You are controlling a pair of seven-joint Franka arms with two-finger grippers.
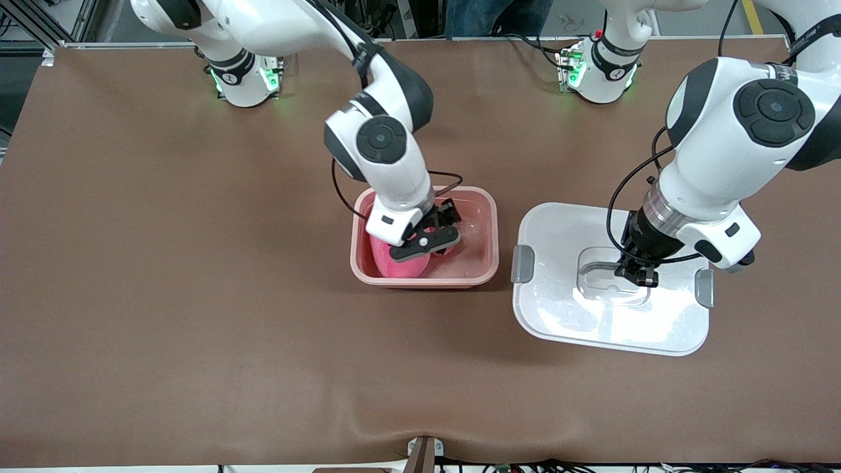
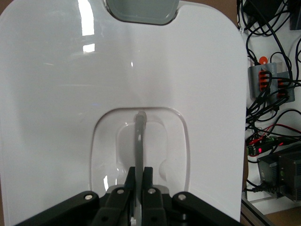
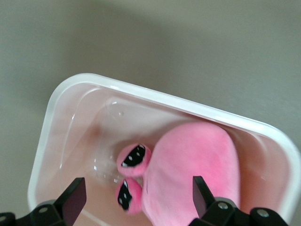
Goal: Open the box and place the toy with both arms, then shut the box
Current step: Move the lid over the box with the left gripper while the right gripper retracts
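The pink tub of the box [image 1: 483, 217] sits open at mid-table. The hot-pink toy [image 1: 401, 263] lies inside it, against the wall nearer the front camera; its dark eyes show in the right wrist view [image 3: 188, 165]. My right gripper [image 1: 430, 236] is open just above the toy, fingers spread wide and apart from it [image 3: 136, 197]. The white lid [image 1: 558, 309] is held up well above the table toward the left arm's end, beside the tub. My left gripper [image 1: 636, 272] is shut on the lid's clear handle [image 2: 139, 141].
Grey clips [image 1: 522, 263] sit on the lid's two short sides. The tub's rim [image 3: 141, 94] shows pale in the right wrist view. Cables and electronics [image 2: 273, 84] lie past the lid's edge in the left wrist view. A brown cloth [image 1: 197, 295] covers the table.
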